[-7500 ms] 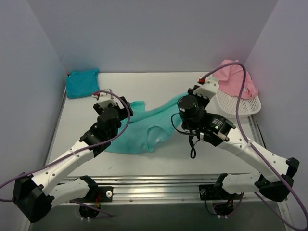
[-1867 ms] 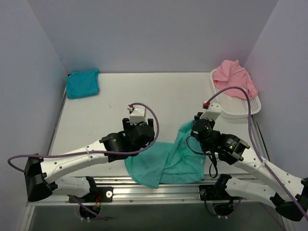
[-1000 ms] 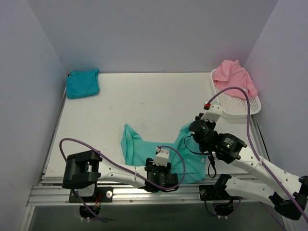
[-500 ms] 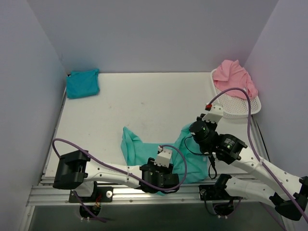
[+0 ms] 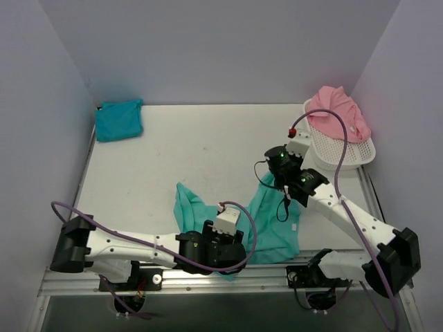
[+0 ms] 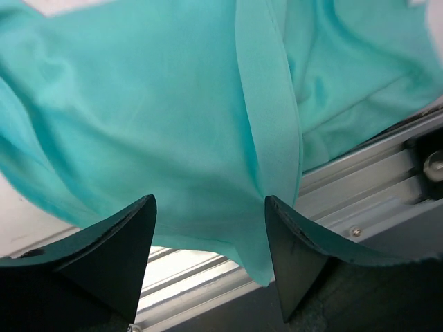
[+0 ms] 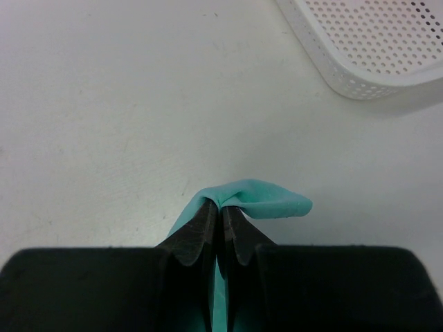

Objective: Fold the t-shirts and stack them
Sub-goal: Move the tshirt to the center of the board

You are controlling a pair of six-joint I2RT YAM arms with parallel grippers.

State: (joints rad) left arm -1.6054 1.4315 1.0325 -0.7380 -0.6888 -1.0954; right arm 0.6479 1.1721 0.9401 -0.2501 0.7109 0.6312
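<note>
The sea-green t-shirt (image 5: 271,225) lies crumpled at the table's near edge, its hem hanging over the front rail (image 6: 360,197). My right gripper (image 5: 271,176) is shut on a pinched fold of it (image 7: 270,197), lifted well above the table. My left gripper (image 6: 209,207) stands open low at the near edge (image 5: 220,252), fingers wide on either side of the hanging sea-green cloth (image 6: 159,124), not pinching it. A turquoise-blue t-shirt (image 5: 119,119) lies folded at the back left corner. The pink t-shirt (image 5: 339,111) is heaped in the basket.
The white mesh basket (image 5: 349,158) stands at the back right, its rim also in the right wrist view (image 7: 360,79). Grey walls close off the left, back and right sides. The aluminium rail runs along the near edge (image 5: 138,270).
My right gripper has come down, still pinching the sea-green cloth. The left arm has moved down to the near edge, its jaws still wide.
</note>
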